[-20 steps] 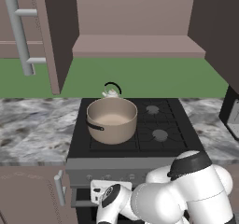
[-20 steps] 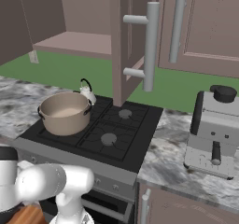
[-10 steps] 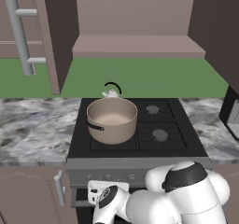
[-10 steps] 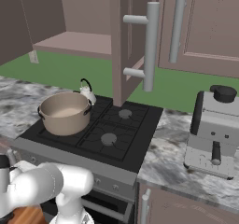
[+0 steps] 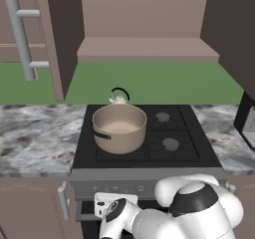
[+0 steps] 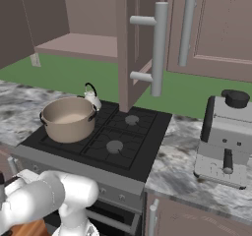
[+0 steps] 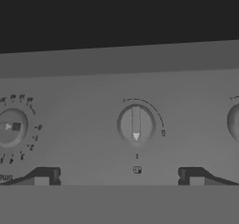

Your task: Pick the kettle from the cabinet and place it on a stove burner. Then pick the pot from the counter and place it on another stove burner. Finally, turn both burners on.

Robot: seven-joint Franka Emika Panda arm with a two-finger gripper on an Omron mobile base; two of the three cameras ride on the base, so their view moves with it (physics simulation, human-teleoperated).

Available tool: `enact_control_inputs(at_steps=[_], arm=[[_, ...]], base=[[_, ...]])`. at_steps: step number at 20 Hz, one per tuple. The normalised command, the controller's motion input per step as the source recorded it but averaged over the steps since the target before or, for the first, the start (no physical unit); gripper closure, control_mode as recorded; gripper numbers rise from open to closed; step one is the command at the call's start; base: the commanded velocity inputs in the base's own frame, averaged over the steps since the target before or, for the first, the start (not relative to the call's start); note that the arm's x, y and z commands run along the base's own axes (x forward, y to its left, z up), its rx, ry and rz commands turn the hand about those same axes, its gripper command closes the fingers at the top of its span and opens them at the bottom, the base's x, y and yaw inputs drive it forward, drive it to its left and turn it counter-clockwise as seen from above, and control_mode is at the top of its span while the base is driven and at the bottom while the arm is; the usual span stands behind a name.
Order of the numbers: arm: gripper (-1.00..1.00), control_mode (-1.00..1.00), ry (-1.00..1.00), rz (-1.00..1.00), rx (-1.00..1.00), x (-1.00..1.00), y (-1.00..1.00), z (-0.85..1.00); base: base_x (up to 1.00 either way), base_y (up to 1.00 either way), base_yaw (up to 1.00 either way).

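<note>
While my gripper (image 7: 119,176) hangs wide open before a grey round knob (image 7: 136,124), the wide tan pot (image 5: 119,128) with dark loop handles sits on the front-left burner. The small silvery kettle (image 5: 118,99), thin black handle arched, stands behind it.

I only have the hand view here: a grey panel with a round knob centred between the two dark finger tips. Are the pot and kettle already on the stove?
Observer: Yes. The wide tan pot sits on the front-left burner.
Operator: And the kettle?
Observer: The small silvery kettle stands on the back-left burner, behind the pot.
Operator: Is the wall cabinet shut?
Observer: No, the mauve-brown cabinet is open, showing a bare shelf.
</note>
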Motion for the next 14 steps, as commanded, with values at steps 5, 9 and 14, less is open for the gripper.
enact_control_inputs(at_steps=[5, 9, 14], arm=[[-1.0, -1.0, 0.0, 0.0, 0.0, 0.1, -0.02, -0.06], [-1.0, -1.0, 0.0, 0.0, 0.0, 0.15, 0.0, -0.09], [-1.0, -1.0, 0.0, 0.0, 0.0, 0.16, 0.0, -0.14]], base=[[0.0, 0.0, 0.0], [0.0, 0.0, 0.0], [0.0, 0.0, 0.0]])
